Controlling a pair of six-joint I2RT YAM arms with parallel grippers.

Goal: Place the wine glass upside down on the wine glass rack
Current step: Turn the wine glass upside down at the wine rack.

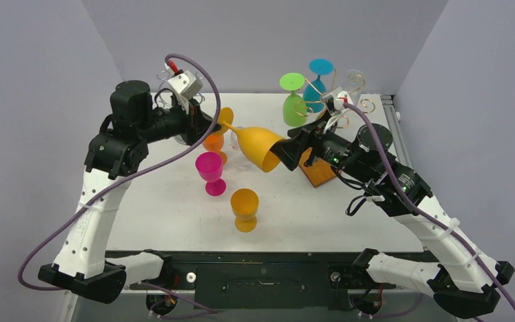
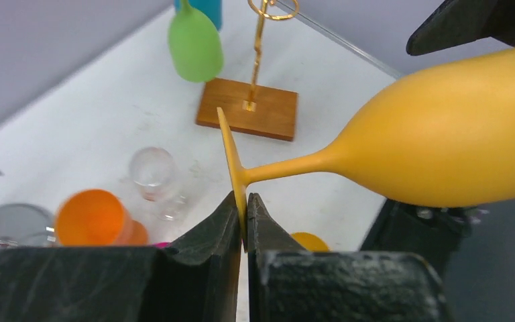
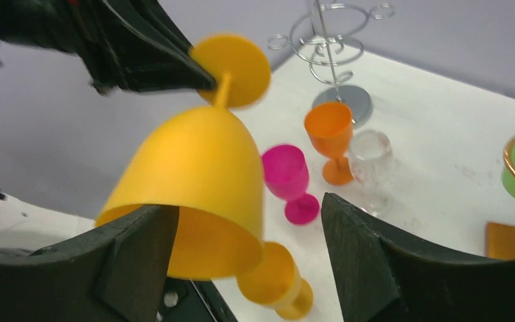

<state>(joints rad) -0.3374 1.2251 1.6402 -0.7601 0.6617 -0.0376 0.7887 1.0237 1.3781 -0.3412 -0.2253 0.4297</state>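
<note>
Sideways in air left of the gold wire wine glass rack (image 1: 316,176): yellow plastic wine glass (image 1: 261,147); left gripper (image 2: 244,221) jaws pinched on its foot rim; right gripper (image 3: 248,208) jaws spread round bowl, contact unclear. Back right arm clear before inverting, since thin pinch may slip

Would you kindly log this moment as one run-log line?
phase: mid-air handover | left gripper: shut on yellow wine glass foot | right gripper: open around bowl | glass: aloft, on its side
</note>
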